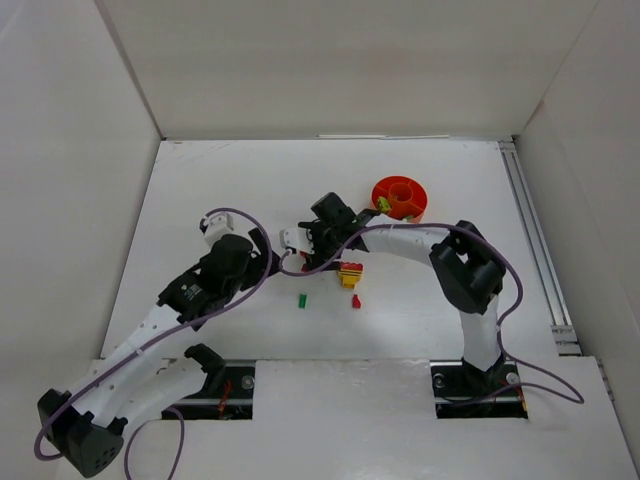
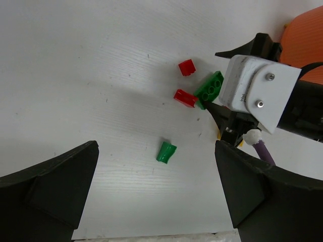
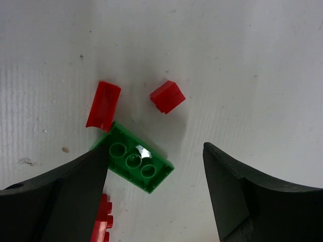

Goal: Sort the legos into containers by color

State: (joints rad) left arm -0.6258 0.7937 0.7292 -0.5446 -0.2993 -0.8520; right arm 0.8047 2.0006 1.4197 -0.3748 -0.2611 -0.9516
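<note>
a white worktop (image 1: 200,200) with a faint, wood-like grain fills the middle of the scene, boxed in on three sides by plain white panels: a back panel (image 1: 330,60), a left panel (image 1: 60,180) and a right panel (image 1: 590,180). a thin pale strip (image 1: 360,136) lies at the foot of the back panel. a pale metal rail (image 1: 535,240) runs along the worktop's right edge. at the near edge sits a raised white board (image 1: 340,420). the light is even and soft, and shadows on the surface are faint and blurred.

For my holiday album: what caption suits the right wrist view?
Open jaws flank a green brick; red bricks lie around it on the white table.
</note>
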